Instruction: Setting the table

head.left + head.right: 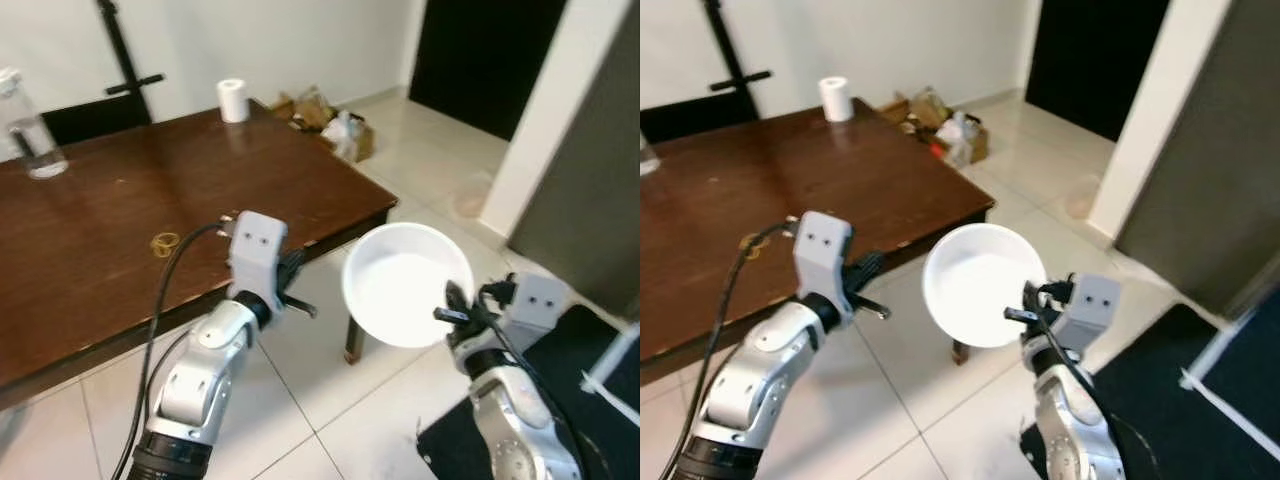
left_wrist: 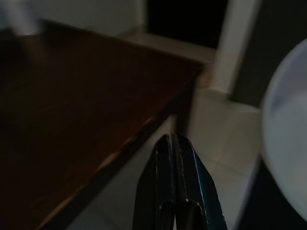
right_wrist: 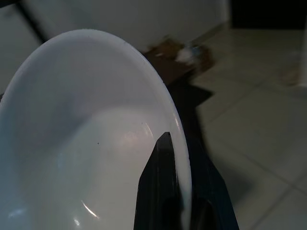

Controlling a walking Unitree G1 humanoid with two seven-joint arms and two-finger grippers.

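Bowl held off the table corner

Right gripper (image 1: 452,305) pinches the rim of the round white plastic bowl (image 1: 405,283), hanging over tile beside the dark brown wooden table (image 1: 120,215) (corner nearest). Carry it level, well onto the tabletop, before letting go. Left gripper (image 2: 175,158) is closed, empty.

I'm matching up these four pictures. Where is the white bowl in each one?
Left eye: white bowl centre-right, held off the table's corner.
Right eye: centre.
Left wrist: pale curve at the right edge.
Right wrist: most of the left half, rim between the right end effector fingers.
Shared landmark: brown table.
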